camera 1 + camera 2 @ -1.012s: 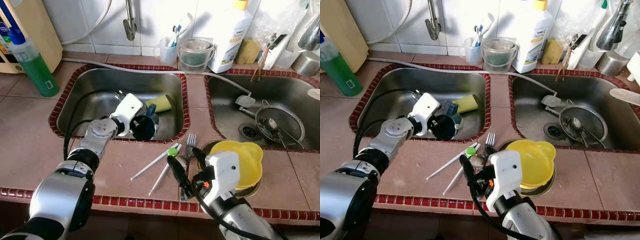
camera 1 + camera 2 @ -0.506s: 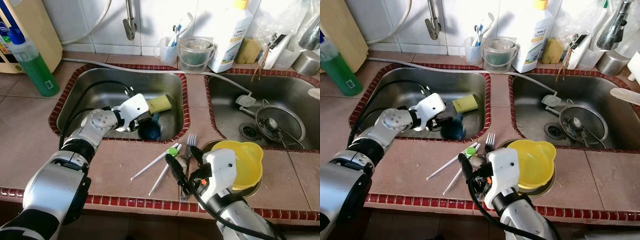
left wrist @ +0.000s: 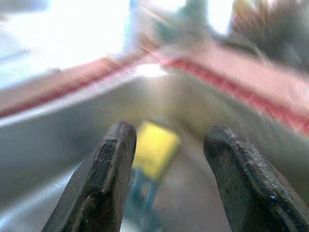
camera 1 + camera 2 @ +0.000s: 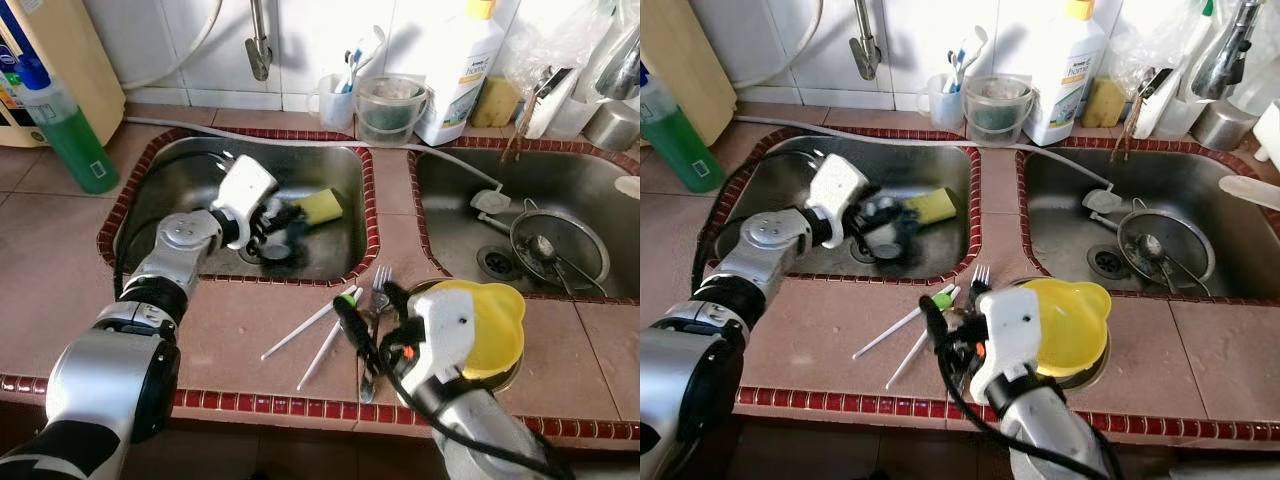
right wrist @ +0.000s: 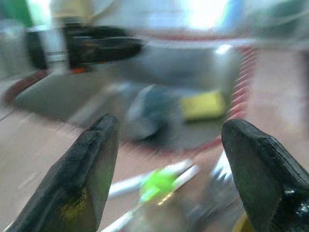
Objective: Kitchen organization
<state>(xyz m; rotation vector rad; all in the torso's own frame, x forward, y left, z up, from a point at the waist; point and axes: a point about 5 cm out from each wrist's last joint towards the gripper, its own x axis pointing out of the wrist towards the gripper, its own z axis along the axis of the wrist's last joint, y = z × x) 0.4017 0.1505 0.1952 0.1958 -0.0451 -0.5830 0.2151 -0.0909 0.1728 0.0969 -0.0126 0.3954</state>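
My left gripper [image 4: 272, 220] reaches into the left sink [image 4: 200, 145], open, with nothing between its fingers. A dark blue cup [image 4: 287, 243], blurred, lies on the sink floor just below the fingertips. A yellow sponge [image 4: 322, 205] rests beyond it; the left wrist view shows that sponge [image 3: 154, 147] between the fingers, farther off. My right gripper [image 4: 362, 295] hovers open over the counter's front, above a fork [image 4: 380, 282], white chopsticks [image 4: 310, 335] and a green-tipped utensil [image 4: 942, 300]. A yellow bowl [image 4: 495, 325] sits beside the right wrist.
A green soap bottle [image 4: 72, 135] stands at the back left. Behind the sinks are a tap [image 4: 260, 45], a clear cup [image 4: 390, 105] and a white detergent bottle [image 4: 460, 70]. The right sink [image 4: 450, 200] holds a round strainer [image 4: 555, 250].
My left gripper has swung from the cup toward the sink's back and now stands open. The dark cup has shifted on the sink floor. The right arm edged slightly.
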